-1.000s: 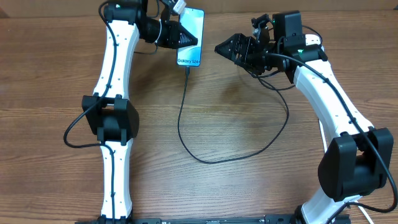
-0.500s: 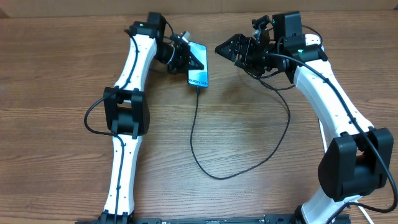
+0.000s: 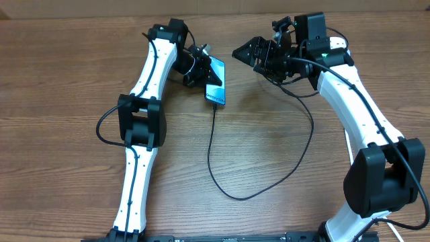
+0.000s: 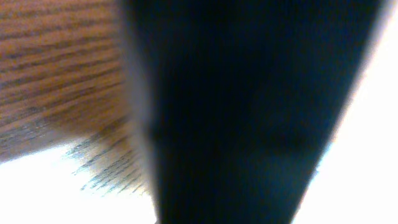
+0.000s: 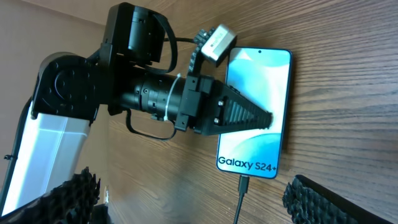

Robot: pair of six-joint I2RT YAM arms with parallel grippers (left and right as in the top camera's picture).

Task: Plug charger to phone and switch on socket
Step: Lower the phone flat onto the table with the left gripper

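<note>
The phone (image 3: 216,93) with its cyan "Galaxy S24+" screen lies at the back middle of the table; it also shows in the right wrist view (image 5: 261,71). My left gripper (image 3: 213,72) is shut on the phone's left edge, about midway along, its pointed fingers (image 5: 258,118) lying over the screen. The charger cable (image 3: 209,148) is plugged into the phone's near end (image 5: 244,185), loops forward and runs back up under my right arm. My right gripper (image 3: 240,52) is open and empty, just right of the phone (image 5: 193,193). The socket is out of view. A dark blurred shape fills the left wrist view.
The wooden table (image 3: 67,134) stretches around both arms. The cable's loop (image 3: 235,196) lies in the middle front. My right arm (image 3: 349,101) spans the right side, and my left arm (image 3: 144,101) the left.
My left arm has carried the phone rightward and forward, lower toward the table, dragging the cable loop with it. The right arm has not moved.
</note>
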